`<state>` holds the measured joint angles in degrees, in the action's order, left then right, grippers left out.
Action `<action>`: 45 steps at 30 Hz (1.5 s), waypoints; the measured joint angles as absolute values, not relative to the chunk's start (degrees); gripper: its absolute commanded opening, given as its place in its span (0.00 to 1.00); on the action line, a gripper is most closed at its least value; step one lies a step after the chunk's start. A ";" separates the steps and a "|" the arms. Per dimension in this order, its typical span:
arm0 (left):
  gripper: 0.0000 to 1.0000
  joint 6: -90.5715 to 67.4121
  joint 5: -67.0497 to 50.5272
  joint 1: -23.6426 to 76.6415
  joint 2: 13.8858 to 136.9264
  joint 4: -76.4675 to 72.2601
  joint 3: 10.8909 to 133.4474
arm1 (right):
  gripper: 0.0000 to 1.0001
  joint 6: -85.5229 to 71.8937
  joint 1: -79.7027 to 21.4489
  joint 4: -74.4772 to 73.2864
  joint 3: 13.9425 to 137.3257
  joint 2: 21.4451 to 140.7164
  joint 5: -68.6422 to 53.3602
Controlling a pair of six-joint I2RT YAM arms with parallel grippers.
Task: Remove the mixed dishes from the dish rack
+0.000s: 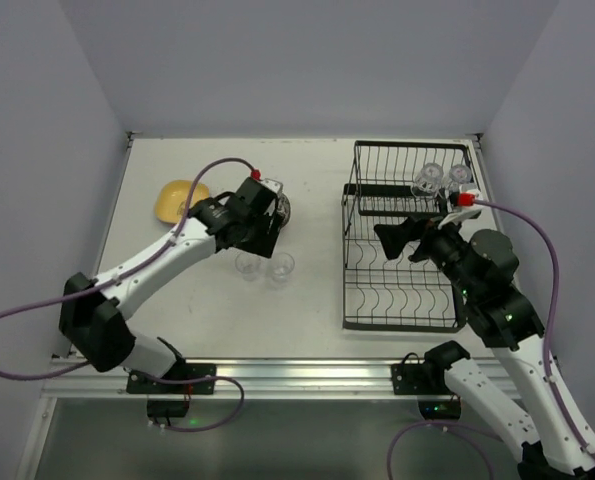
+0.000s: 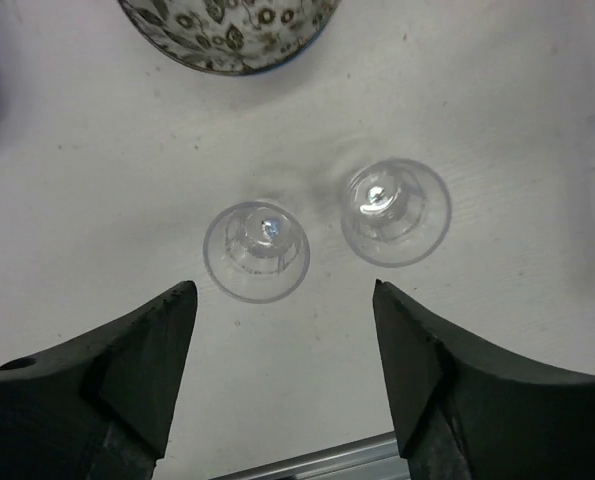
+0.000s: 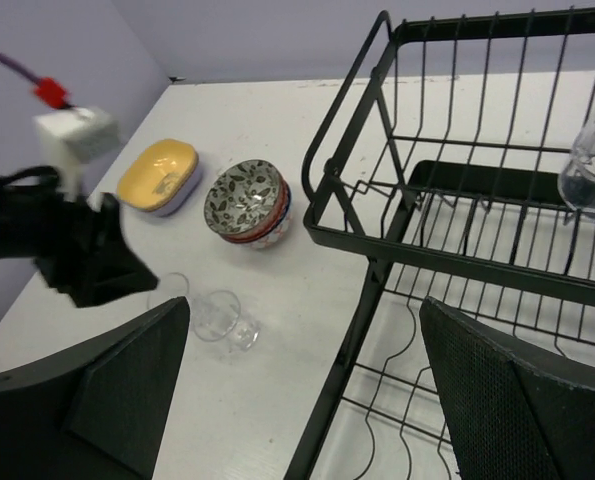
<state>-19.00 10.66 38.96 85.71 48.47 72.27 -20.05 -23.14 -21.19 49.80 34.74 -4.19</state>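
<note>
Two clear glasses (image 2: 256,251) (image 2: 395,211) stand close together on the white table. My left gripper (image 2: 285,300) hovers over them, open, with nothing between its fingers; the glasses lie just beyond its tips. A stack of patterned bowls (image 1: 280,207) sits beyond the left gripper (image 1: 260,246), and a yellow plate (image 1: 180,200) lies farther left on a lavender one. The black wire dish rack (image 1: 407,300) stands on the right, with two more glasses (image 1: 427,178) (image 1: 460,176) on its upper shelf. My right gripper (image 1: 389,240) hangs open over the rack's left side, holding nothing.
In the right wrist view the rack's upper shelf rail (image 3: 457,255) crosses between the open fingers, and one glass (image 3: 592,160) shows at the right edge. The rack's lower slot wires (image 1: 402,300) hold no dishes. Walls close the table on three sides.
</note>
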 measured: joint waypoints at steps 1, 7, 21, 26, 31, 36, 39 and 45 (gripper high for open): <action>0.81 -19.40 11.38 38.96 83.02 48.75 72.90 | 0.99 -20.03 -23.14 -22.00 50.65 35.38 -3.40; 1.00 -20.78 18.46 38.96 64.20 46.22 72.51 | 0.99 -18.70 -21.71 -29.85 62.61 44.51 3.73; 1.00 -22.04 34.94 38.96 37.80 42.11 52.16 | 0.83 -13.37 -7.03 -39.72 83.99 71.88 11.66; 1.00 -22.11 35.00 38.96 35.31 40.45 48.42 | 0.75 -11.86 -5.85 -41.21 86.91 81.01 12.53; 1.00 -22.13 34.50 38.96 36.99 39.00 48.12 | 0.71 -11.40 -5.65 -42.24 87.02 83.22 12.34; 1.00 -22.15 33.85 38.96 37.17 38.57 47.88 | 0.69 -11.05 -5.65 -42.22 87.11 83.15 12.49; 1.00 -22.17 33.67 38.96 36.93 38.41 47.88 | 0.69 -11.03 -5.65 -42.24 87.20 83.24 12.25; 1.00 -22.17 33.28 38.96 36.77 38.22 47.86 | 0.53 -10.90 -5.61 -42.17 87.53 84.90 11.20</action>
